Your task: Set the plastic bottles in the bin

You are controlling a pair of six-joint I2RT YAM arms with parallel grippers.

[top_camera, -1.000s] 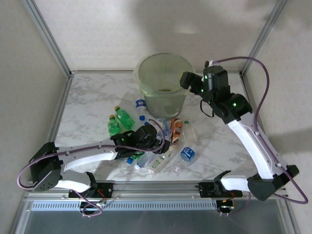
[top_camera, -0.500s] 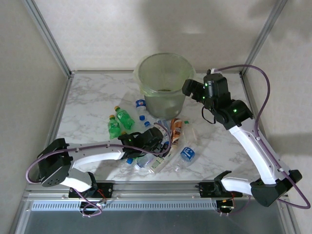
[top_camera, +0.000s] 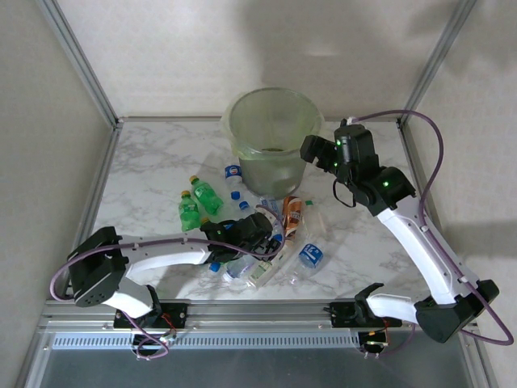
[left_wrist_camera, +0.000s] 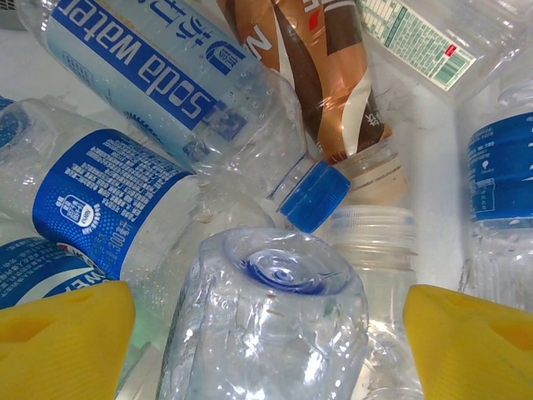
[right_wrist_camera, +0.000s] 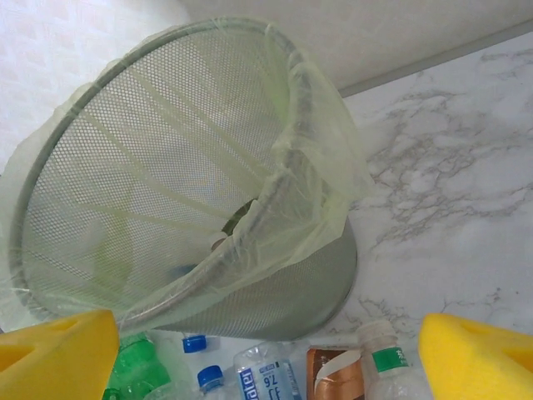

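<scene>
Left gripper [left_wrist_camera: 268, 342] — fingers spread wide, either side of the base of a clear bottle [left_wrist_camera: 275, 275], not touching; right gripper [right_wrist_camera: 266, 354] — fingers wide, empty, near the bin [right_wrist_camera: 321, 275].

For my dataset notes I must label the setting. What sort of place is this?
Probably a robot test cell in a laboratory, not a home: a white marble-patterned tabletop fenced by grey aluminium frame posts, with plain beige walls around.

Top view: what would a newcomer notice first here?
A big round, green-lined bin stands at the far middle of the table. In front of it lies a jumbled heap of plastic bottles, with two green ones off to the left. The left gripper reaches open into the heap.
</scene>
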